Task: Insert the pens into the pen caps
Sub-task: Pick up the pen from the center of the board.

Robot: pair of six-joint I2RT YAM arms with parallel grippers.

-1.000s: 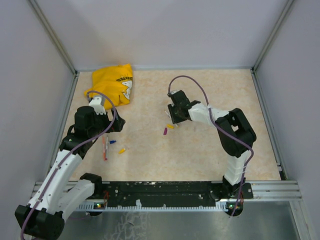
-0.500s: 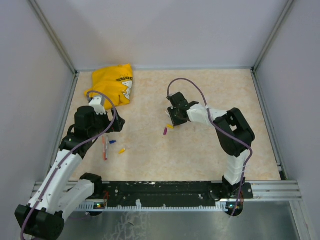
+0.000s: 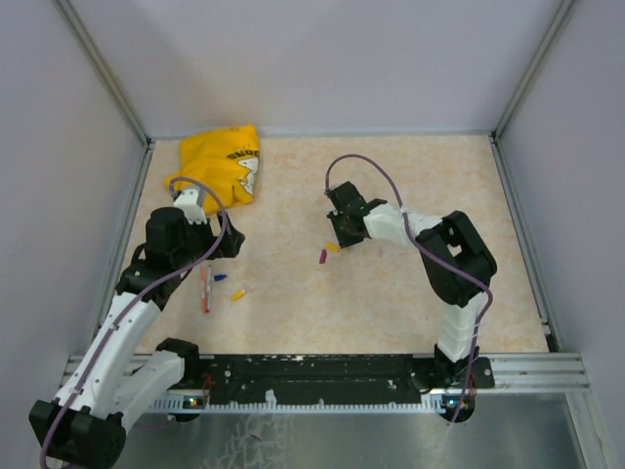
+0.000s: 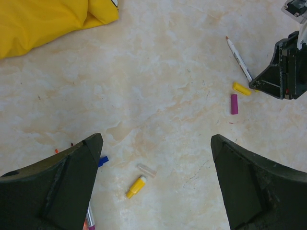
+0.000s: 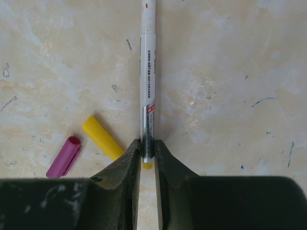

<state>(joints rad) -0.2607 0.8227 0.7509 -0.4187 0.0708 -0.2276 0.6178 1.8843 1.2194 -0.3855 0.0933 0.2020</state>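
Uncapped white pen (image 5: 147, 72) lies just beside a yellow cap (image 5: 101, 138) and purple cap (image 5: 64, 156)

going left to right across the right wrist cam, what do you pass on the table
purple cap → yellow cap → white pen, its near end pinched in the right gripper

White pen (image 5: 147, 72), orange tip pointing away, near end pinched between the right gripper (image 5: 147, 151) fingers. Yellow cap (image 5: 101, 137) and purple cap (image 5: 64, 156) lie loose on the tabletop (image 5: 230, 72), left of the pen.
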